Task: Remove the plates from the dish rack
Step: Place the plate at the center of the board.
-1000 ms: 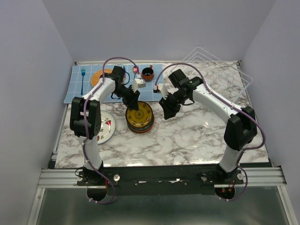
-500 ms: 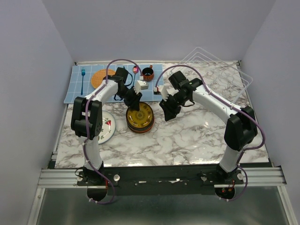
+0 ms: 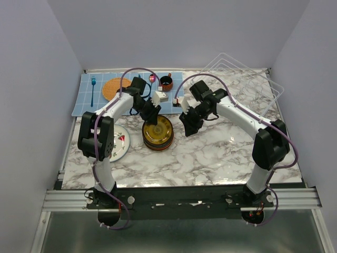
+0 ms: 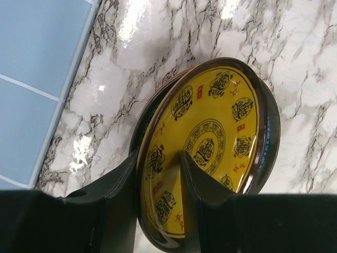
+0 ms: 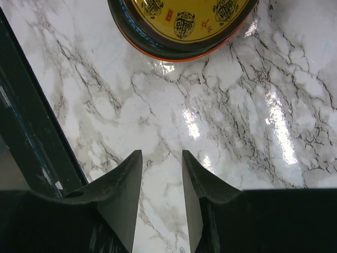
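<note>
Stack of plates (image 3: 157, 133) in middle of bench (image 3: 221, 153), yellow plate (image 4: 210, 137) on top. Rack (image 3: 247, 74) at far right corner. Left fingers (image 4: 202, 200) closed, yellow rim pinched between them. Right fingers (image 5: 118, 192) apart, empty, over bench beside stack. Guessing glazed ceramic: stiff, heavyish, slick, chippable. Best pinched at rim.
</note>
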You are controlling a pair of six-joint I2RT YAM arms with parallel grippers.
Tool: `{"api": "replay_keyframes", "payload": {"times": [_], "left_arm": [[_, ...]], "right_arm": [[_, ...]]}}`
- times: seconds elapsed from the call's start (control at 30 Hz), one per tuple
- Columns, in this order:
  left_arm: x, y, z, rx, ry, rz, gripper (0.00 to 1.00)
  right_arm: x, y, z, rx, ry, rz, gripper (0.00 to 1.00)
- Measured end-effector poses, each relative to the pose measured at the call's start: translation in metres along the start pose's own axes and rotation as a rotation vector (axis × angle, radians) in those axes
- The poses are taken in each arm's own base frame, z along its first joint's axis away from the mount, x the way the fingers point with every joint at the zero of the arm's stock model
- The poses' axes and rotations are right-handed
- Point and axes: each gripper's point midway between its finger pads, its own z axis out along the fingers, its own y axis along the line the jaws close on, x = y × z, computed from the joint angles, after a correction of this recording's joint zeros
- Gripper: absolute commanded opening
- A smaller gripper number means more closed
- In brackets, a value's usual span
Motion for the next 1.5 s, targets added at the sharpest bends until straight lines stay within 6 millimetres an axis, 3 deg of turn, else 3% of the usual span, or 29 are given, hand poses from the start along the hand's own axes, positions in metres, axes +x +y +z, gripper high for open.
{"api": "replay_keyframes", "payload": {"times": [0.43,0.73,1.5], "left_arm": [[-0.0004,0.0018,-0.0011,-0.066,0.023,0.001,0.37],[0.0018,0.005,-0.0017,-0.121,0.044,0.026,0.5],[0.0024,0.0053,0.0004,-0.189,0.038,0.113,0.61]], "right_arm": [[0.0017,0.0,0.0009,-0.002,0.004,-0.003,0.44],[0.0017,0.0,0.0009,-0.002,0.004,-0.004,0.44],[0.006,0.0007,0.0033,-0.007,0.012,0.002,0.44]]}}
